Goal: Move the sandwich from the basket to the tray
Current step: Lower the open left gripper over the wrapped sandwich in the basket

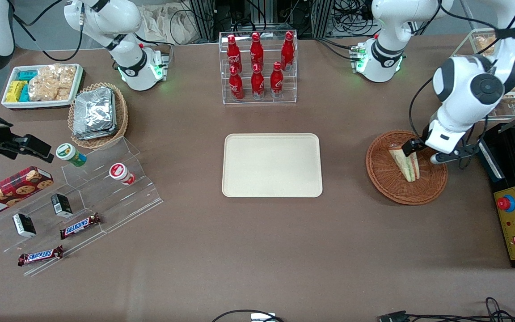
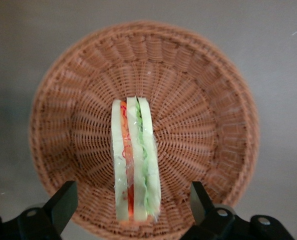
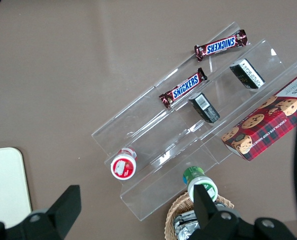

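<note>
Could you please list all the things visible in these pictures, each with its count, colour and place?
sandwich: 1, pale bread with green and red filling, in the basket
basket: 1, reddish-brown wicker, toward the working arm's end
tray: 1, cream, mid-table
bottles: 6, red, in a clear rack farther from the camera than the tray
foil packets: stack, silver, in a tan basket
white bin: 1, holds snacks, toward the parked arm's end
cookie box: 1, red tartan
Snickers bars: 2, brown, on the clear stand
cups: 2, one green-lidded, one red-lidded
small boxes: 2, black
grippers: 2, black, open, one with fingers either side of the sandwich, one on the parked arm
</note>
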